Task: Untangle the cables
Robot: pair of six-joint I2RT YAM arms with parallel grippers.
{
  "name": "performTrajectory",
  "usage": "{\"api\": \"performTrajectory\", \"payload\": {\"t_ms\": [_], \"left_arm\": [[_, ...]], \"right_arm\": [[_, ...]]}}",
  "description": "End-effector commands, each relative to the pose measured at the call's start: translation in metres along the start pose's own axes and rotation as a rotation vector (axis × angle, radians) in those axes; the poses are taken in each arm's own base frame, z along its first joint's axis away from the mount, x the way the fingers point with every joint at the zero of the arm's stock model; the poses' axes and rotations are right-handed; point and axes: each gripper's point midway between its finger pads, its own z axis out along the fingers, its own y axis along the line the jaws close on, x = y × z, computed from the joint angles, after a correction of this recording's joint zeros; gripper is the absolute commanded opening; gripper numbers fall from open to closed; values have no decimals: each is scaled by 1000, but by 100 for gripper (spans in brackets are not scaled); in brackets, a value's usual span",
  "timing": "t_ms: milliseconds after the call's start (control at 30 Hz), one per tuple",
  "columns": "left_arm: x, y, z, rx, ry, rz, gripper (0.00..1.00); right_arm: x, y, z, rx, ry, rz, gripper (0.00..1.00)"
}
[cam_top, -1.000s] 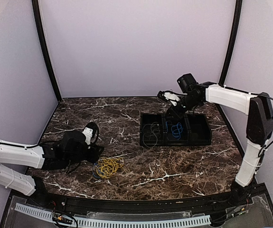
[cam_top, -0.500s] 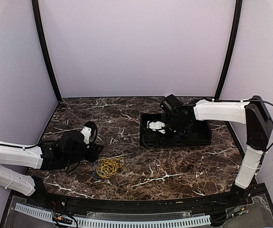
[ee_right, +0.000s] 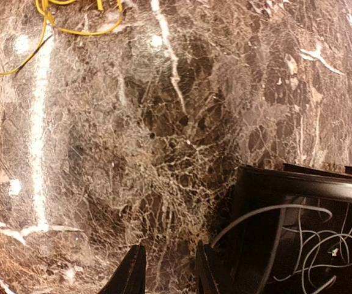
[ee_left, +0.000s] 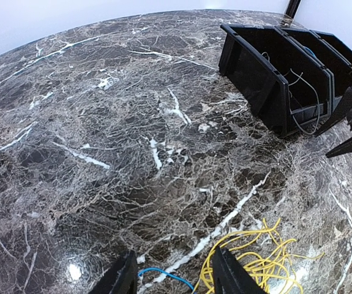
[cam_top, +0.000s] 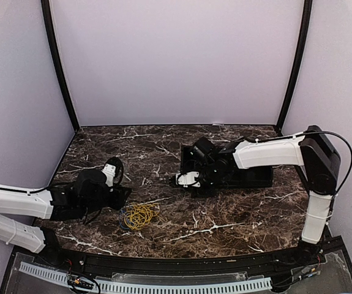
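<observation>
- Top view: yellow cables (cam_top: 140, 215), a roundish coil with no clear long axis, lie unmoved near-left; the right gripper (cam_top: 185, 179) has swung from over the tray (cam_top: 258, 181) to its left end
- Left wrist: left gripper (ee_left: 174, 269) jaws part-open, a blue cable (ee_left: 160, 272) loose between them
- Right wrist: jaws part-open, empty; grey cable (ee_right: 310, 239) loops inside the tray

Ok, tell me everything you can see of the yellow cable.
The yellow cable is a thin, flexible wire bunched in a loose, loopy coil, lying flat on the marble table, outside the black tray. It sits just ahead of the left gripper's fingers, which do not hold it. A blue wire runs beside it; contact unclear.
</observation>
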Motion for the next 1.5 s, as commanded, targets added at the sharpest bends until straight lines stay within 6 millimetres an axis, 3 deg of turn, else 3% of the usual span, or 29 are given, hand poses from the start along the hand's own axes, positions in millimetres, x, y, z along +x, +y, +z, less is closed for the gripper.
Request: {"api": "performTrajectory", "payload": {"t_ms": [0, 300, 567, 700, 1100, 1467], "left_arm": [[4, 8, -4, -23, -7, -9, 44], [5, 7, -4, -16, -8, -12, 44], [8, 6, -2, -8, -6, -15, 44], [10, 5, 0, -4, -1, -21, 44], [12, 6, -2, 2, -5, -42, 45], [15, 11, -7, -10, -9, -40, 45]], "right_arm": [[-5, -3, 9, 34, 16, -37, 31], [-1, -16, 15, 124, 74, -17, 29], [9, -9, 7, 141, 103, -34, 29], [16, -17, 8, 219, 130, -48, 29], [4, -47, -14, 422, 148, -89, 29], [0, -73, -20, 453, 144, -67, 28]]}}
